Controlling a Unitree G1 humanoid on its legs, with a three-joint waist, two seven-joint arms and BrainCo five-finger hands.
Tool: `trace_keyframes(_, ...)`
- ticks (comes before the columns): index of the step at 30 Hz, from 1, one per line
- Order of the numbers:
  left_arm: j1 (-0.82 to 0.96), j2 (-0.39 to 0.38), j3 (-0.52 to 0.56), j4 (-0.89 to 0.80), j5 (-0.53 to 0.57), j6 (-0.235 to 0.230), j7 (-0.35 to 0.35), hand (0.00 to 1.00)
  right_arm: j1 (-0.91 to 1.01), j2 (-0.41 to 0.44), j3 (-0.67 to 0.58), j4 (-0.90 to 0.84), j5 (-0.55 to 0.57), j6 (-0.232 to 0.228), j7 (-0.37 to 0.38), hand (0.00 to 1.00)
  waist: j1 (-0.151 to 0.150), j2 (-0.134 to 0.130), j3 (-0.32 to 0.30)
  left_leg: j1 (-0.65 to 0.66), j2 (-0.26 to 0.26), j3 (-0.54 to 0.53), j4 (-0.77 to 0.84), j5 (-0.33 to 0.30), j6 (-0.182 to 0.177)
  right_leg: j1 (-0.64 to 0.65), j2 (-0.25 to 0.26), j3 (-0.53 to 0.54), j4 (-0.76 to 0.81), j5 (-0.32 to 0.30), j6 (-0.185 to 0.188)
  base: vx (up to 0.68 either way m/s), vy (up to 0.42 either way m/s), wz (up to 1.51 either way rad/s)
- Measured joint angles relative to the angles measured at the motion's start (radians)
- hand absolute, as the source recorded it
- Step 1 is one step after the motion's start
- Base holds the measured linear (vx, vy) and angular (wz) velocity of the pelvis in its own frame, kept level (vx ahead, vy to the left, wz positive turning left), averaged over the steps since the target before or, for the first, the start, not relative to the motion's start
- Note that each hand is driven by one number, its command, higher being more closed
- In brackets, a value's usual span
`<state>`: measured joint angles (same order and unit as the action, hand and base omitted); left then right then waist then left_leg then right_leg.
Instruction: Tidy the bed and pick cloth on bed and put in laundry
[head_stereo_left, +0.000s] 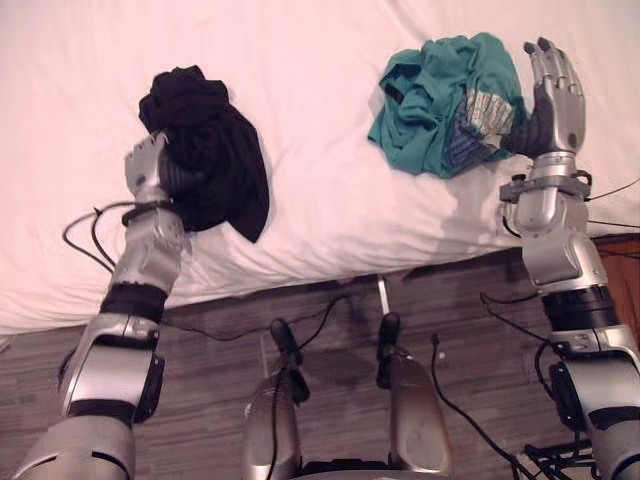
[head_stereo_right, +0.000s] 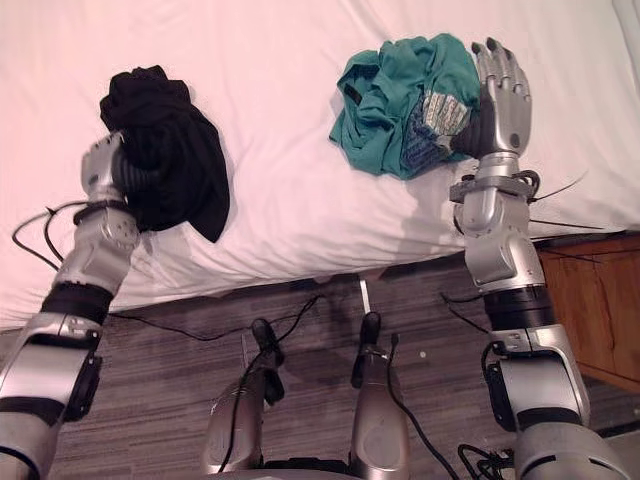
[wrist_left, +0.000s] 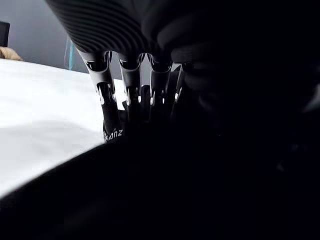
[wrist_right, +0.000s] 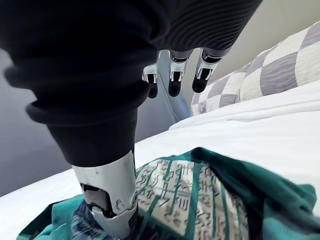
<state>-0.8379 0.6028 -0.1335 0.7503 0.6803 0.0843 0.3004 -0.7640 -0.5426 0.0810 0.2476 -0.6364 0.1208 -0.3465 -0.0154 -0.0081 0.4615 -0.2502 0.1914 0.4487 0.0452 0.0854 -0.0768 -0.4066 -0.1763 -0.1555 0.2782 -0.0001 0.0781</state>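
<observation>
Black cloth (head_stereo_left: 215, 165) lies bunched on the bed (head_stereo_left: 330, 200) against the left hand (head_stereo_left: 147, 170), whose grip I cannot tell. The right hand (head_stereo_left: 555, 100), spread straight, flanks the teal cloth (head_stereo_left: 430, 100), likely to scoop it.

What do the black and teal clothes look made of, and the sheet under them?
Black cloth: soft matte knit, likely cotton; it bunches and drapes limply. Teal cloth: similar matte jersey, crumpled, with a printed patch. Sheet: smooth white woven fabric, probably.

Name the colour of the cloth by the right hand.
Teal cloth, with a patterned patch; clearest in right wrist view.
</observation>
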Motion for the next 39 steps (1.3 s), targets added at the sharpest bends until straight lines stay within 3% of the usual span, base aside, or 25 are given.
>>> trace_keyframes(5,-0.02,-0.002,-0.017,0.007,0.039,-0.007,-0.014,1.0,-0.065,0.02,0.077,0.006,0.0,-0.001,0.007,0.0,0.001,0.0,0.0,-0.042,0.005,-0.001,0.019,0.0,0.0,-0.036,0.001,0.001,0.002,0.008,0.007,-0.01,-0.027,0.0)
trace_keyframes(6,-0.02,-0.009,-0.017,0.007,0.038,-0.009,-0.014,1.0,-0.071,0.026,0.094,0.018,0.001,-0.003,0.02,1.0,0.002,0.0,0.0,-0.053,0.005,-0.009,0.024,0.0,0.0,-0.038,-0.001,-0.005,0.002,0.009,0.008,0.0,-0.012,0.1)
trace_keyframes(13,-0.013,-0.052,-0.016,-0.038,-0.067,-0.052,-0.001,1.0,-0.16,0.02,0.134,0.339,0.078,-0.033,0.039,1.0,0.029,0.008,0.004,-0.09,-0.004,-0.048,0.021,0.01,0.008,-0.05,-0.015,-0.037,0.002,0.01,0.01,0.04,-0.012,0.17)
trace_keyframes(16,0.053,-0.099,-0.016,-0.115,-0.177,-0.083,0.015,1.0,-0.234,-0.03,0.118,0.496,0.159,-0.06,0.054,1.0,0.031,0.033,0.017,-0.08,-0.019,-0.089,0.024,0.011,0.008,-0.007,-0.036,-0.081,0.003,0.004,0.018,0.09,-0.001,0.37)
trace_keyframes(20,0.24,-0.163,-0.011,-0.292,-0.29,-0.127,0.015,1.0,-0.202,-0.052,0.038,0.562,0.249,-0.073,0.084,1.0,0.035,0.042,0.021,-0.05,-0.034,-0.122,0.024,0.01,0.008,0.05,-0.054,-0.104,0.004,-0.012,0.035,0.07,-0.005,0.33)
trace_keyframes(23,0.431,-0.231,0.021,-0.433,-0.356,-0.156,0.009,1.0,-0.061,-0.049,-0.076,0.485,0.314,-0.074,0.088,1.0,0.04,0.051,0.026,-0.011,-0.041,-0.143,0.022,0.001,0.01,0.115,-0.059,-0.123,-0.003,-0.033,0.041,0.09,-0.026,0.32)
trace_keyframes(26,0.62,-0.299,0.063,-0.492,-0.401,-0.16,-0.012,1.0,0.202,0.051,-0.209,0.253,0.37,-0.075,0.082,1.0,0.034,0.049,0.023,0.092,-0.054,-0.142,-0.019,0.0,0.01,0.21,-0.062,-0.127,-0.016,-0.051,0.051,0.08,-0.04,0.05)
trace_keyframes(30,0.834,-0.397,0.108,-0.495,-0.453,-0.151,-0.049,1.0,0.615,0.306,-0.325,0.058,0.425,-0.115,0.063,1.0,0.022,0.038,-0.112,0.194,-0.061,-0.106,-0.103,0.0,0.004,0.277,-0.047,-0.113,-0.066,-0.062,0.057,0.14,-0.029,-0.19)
trace_keyframes(31,0.856,-0.405,0.109,-0.496,-0.455,-0.148,-0.056,1.0,0.66,0.335,-0.331,0.048,0.431,-0.114,0.065,1.0,0.018,0.034,-0.13,0.21,-0.061,-0.101,-0.112,0.0,0.004,0.29,-0.044,-0.11,-0.075,-0.062,0.058,0.17,-0.024,-0.24)
trace_keyframes(33,0.938,-0.447,0.129,-0.513,-0.478,-0.145,-0.084,1.0,0.823,0.439,-0.338,0.036,0.44,-0.114,0.093,1.0,0.0,0.012,-0.205,0.254,-0.059,-0.084,-0.138,-0.005,-0.002,0.324,-0.032,-0.092,-0.108,-0.062,0.059,0.18,-0.021,-0.24)
trace_keyframes(36,1.003,-0.51,0.146,-0.544,-0.529,-0.136,-0.102,1.0,0.989,0.524,-0.333,-0.021,0.446,-0.114,0.136,1.0,-0.024,-0.004,-0.242,0.29,-0.054,-0.076,-0.138,-0.02,-0.014,0.365,-0.024,-0.084,-0.131,-0.061,0.061,0.13,-0.016,-0.16)
trace_keyframes(39,1.06,-0.558,0.146,-0.59,-0.566,-0.136,-0.106,1.0,1.084,0.548,-0.296,-0.052,0.451,-0.115,0.159,1.0,-0.026,-0.006,-0.257,0.318,-0.05,-0.064,-0.138,-0.028,-0.018,0.387,-0.018,-0.073,-0.142,-0.06,0.061,0.05,0.0,-0.14)
